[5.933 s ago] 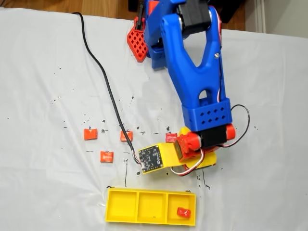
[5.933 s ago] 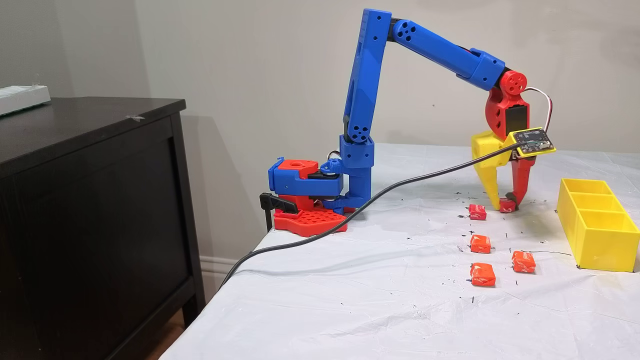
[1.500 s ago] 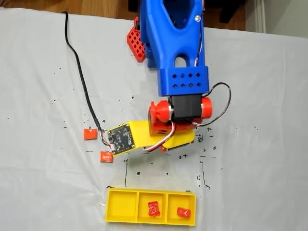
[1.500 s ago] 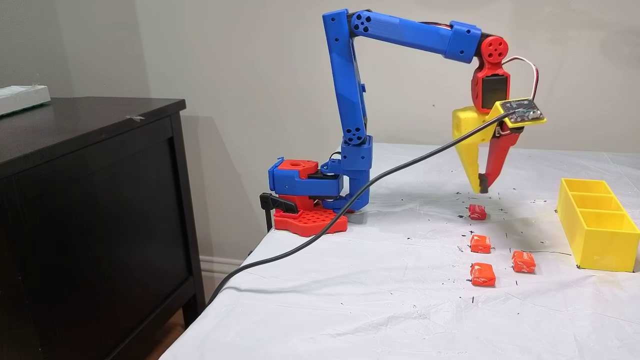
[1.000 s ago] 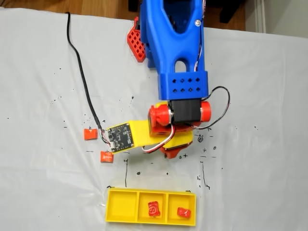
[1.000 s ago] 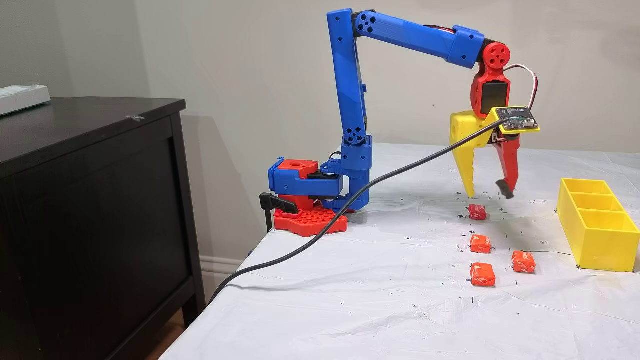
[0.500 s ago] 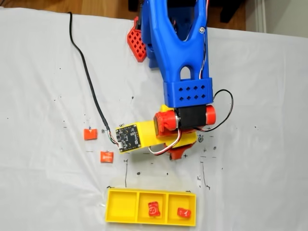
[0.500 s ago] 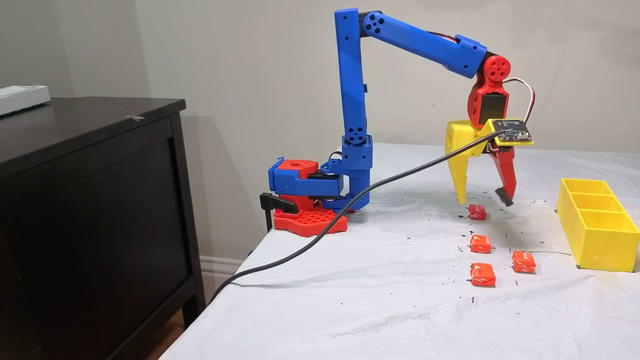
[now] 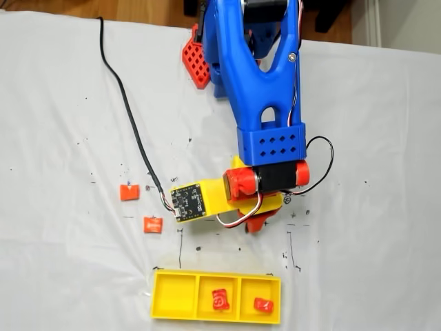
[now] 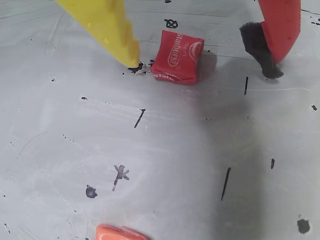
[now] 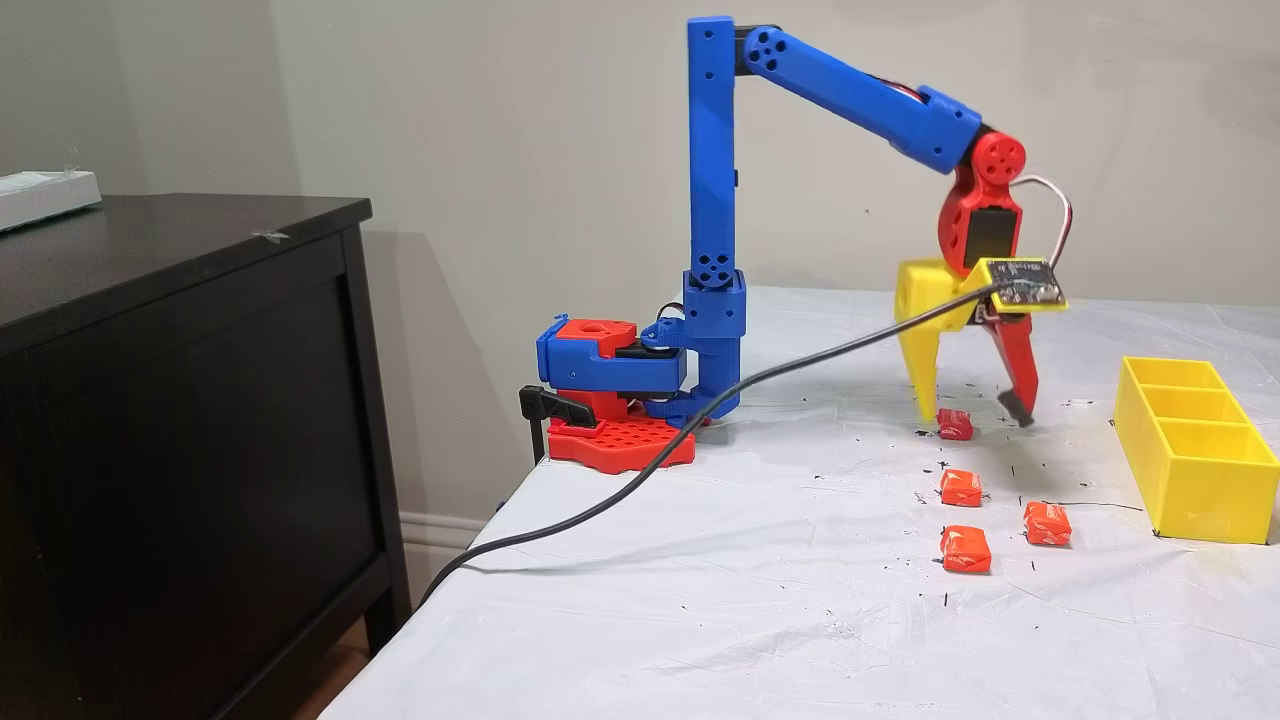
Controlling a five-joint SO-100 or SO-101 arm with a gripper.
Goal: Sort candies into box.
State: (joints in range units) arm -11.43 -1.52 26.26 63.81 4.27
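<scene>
A red candy [image 10: 177, 56] lies on the white table cover between the fingers of my open gripper [image 10: 201, 67]. The yellow fingertip stands close to its left side; the red finger with its black pad [image 10: 257, 45] is apart on the right. In a fixed view from the side, the gripper [image 11: 975, 419] reaches down to the table around this candy [image 11: 955, 425]. Three orange candies [image 11: 961, 487] [image 11: 965, 549] [image 11: 1047, 523] lie nearer the camera. The yellow box [image 9: 216, 278] holds one red candy in its middle compartment [image 9: 220, 298] and one in its right compartment [image 9: 262, 304].
A black cable [image 11: 700, 415] runs from the yellow bracket with a circuit board [image 9: 189, 201] across the table and off its edge. The arm's base [image 11: 610, 400] is clamped at the table's edge. A dark cabinet [image 11: 180, 400] stands beside the table.
A red candy now lies in the box's middle compartment. Since then the gripper has opened and come down around the red candy on the table.
</scene>
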